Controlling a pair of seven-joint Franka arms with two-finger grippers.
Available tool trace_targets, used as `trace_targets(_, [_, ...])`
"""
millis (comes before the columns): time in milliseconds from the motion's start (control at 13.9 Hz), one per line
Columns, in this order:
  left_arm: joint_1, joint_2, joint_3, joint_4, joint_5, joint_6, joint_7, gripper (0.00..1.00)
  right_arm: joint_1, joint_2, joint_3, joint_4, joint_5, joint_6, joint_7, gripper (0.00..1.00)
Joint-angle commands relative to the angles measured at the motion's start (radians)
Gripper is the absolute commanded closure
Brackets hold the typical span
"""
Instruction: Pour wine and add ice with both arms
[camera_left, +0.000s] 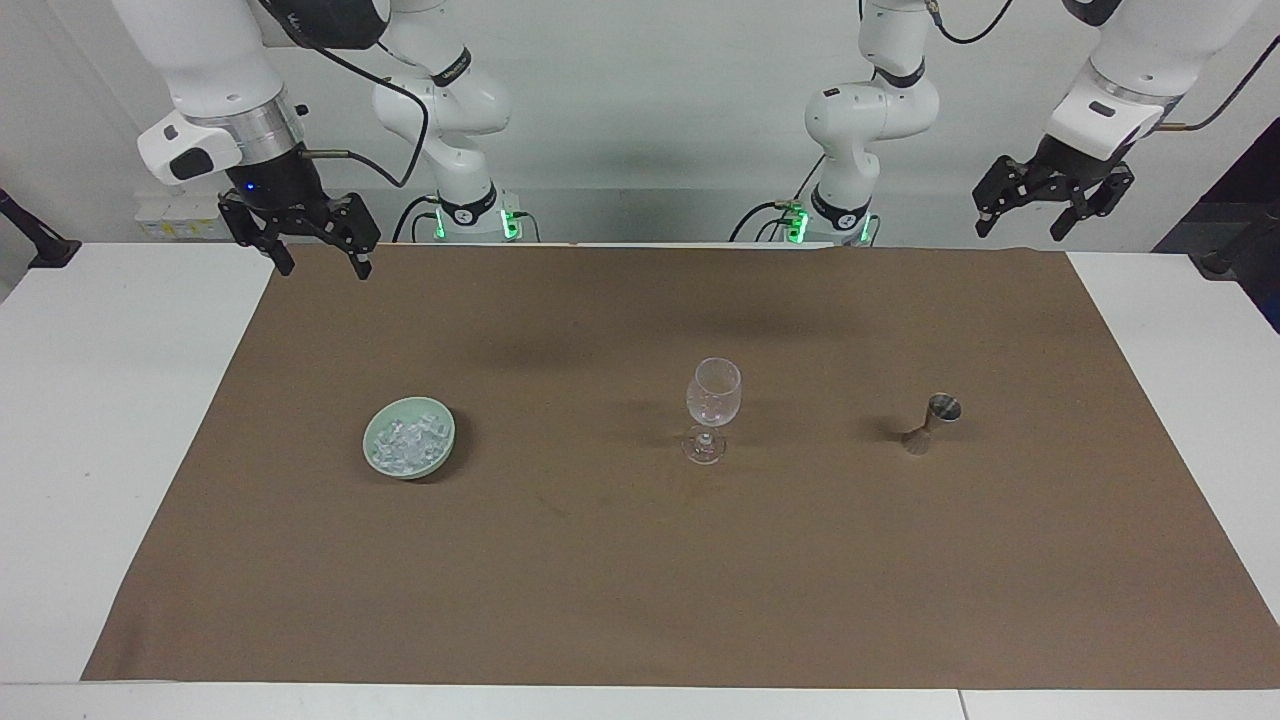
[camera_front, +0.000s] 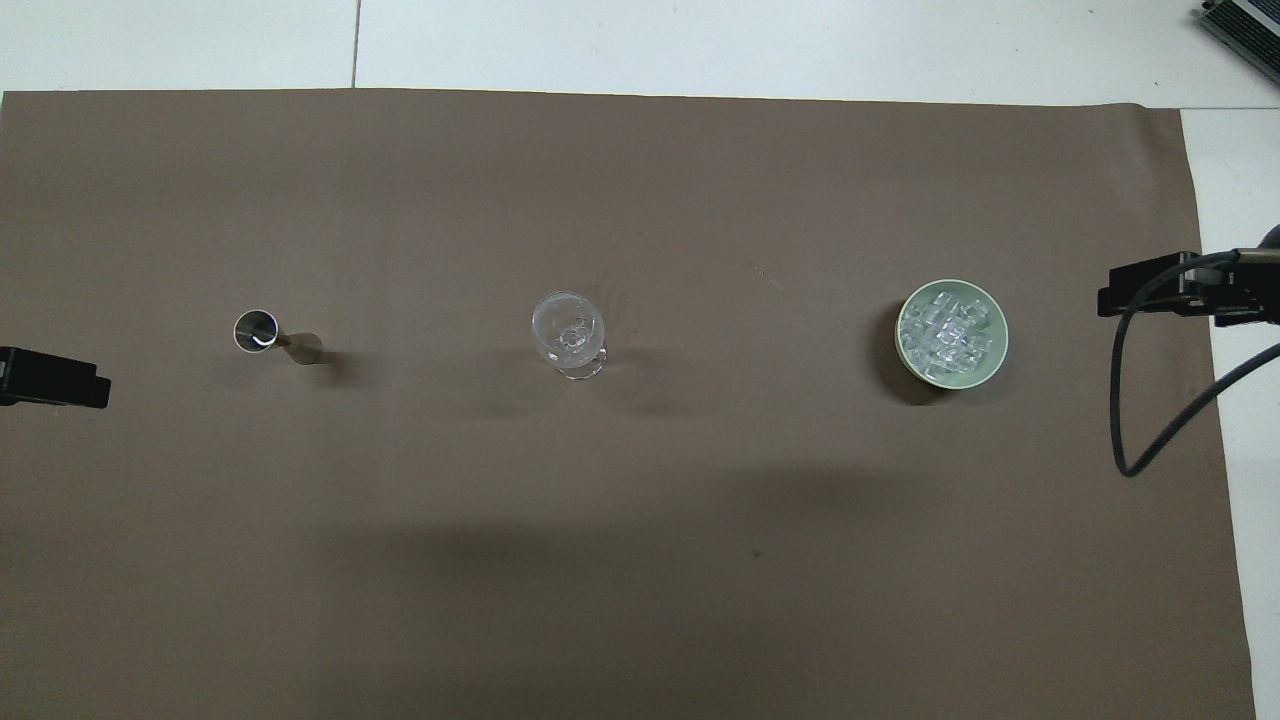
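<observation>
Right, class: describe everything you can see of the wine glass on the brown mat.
The wine glass is clear and looks empty. It has a rounded bowl, a short stem and a round foot. It stands upright on the brown mat, about midway along the table, in a row between the green bowl of ice toward the right arm's end and the small metal measuring cup toward the left arm's end. Only the mat touches it; neither gripper is near it.

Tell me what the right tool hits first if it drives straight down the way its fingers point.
Probably the green bowl of ice, or the brown mat right beside it; depth is unclear. The right tool hangs open, pointing down, well above the bowl of ice.
</observation>
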Motion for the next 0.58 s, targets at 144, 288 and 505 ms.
trace_targets(144, [0.032,0.015,0.003,-0.026,-0.04,0.003,-0.037,0.0,-0.001,-0.007,0.015,-0.011,0.009,0.0,-0.03,0.0])
trace_targets(288, [0.084,0.044,0.003,-0.032,-0.091,0.008,-0.064,0.0,0.0,-0.01,0.017,-0.015,0.011,-0.003,-0.032,0.0])
trace_targets(505, [0.109,0.09,0.003,-0.044,-0.125,0.052,-0.191,0.0,0.0,-0.014,0.017,-0.023,0.014,-0.007,-0.03,0.0])
